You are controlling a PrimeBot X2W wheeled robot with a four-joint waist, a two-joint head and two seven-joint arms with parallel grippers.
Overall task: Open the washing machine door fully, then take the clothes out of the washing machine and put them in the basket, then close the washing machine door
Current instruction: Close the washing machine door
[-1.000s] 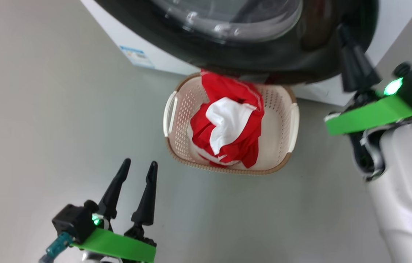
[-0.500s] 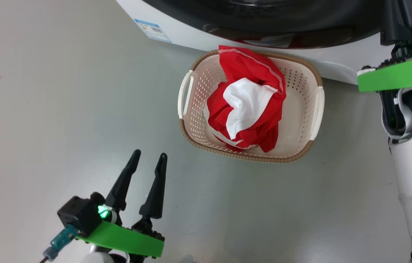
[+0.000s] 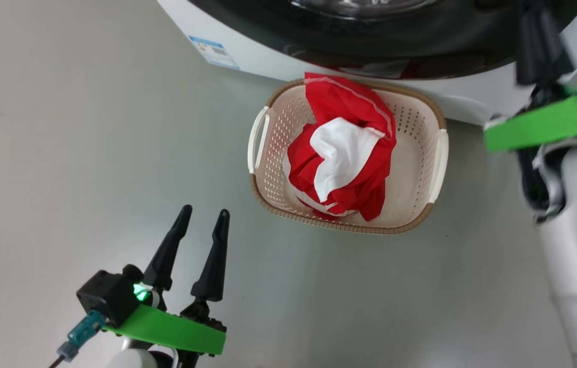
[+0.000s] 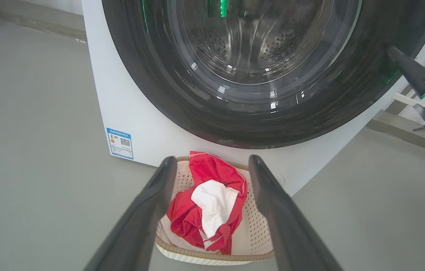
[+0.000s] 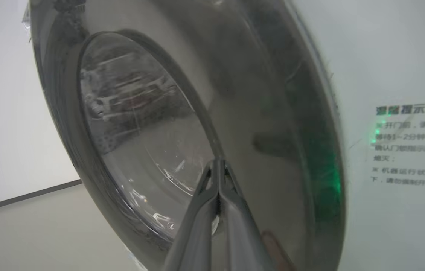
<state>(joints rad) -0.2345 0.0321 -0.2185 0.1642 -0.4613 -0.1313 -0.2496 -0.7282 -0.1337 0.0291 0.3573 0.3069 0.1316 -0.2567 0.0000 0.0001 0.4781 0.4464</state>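
Grey floor, white washing machine; cream basket

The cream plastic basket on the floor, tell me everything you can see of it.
The cream plastic rectangular basket has rounded corners, perforated walls, a brown woven-look rim and a white handle at each short end. It stands upright on the grey floor, just in front of the white washing machine; whether they touch is unclear. A crumpled red and white garment lies inside, rising over the rim on the machine's side.
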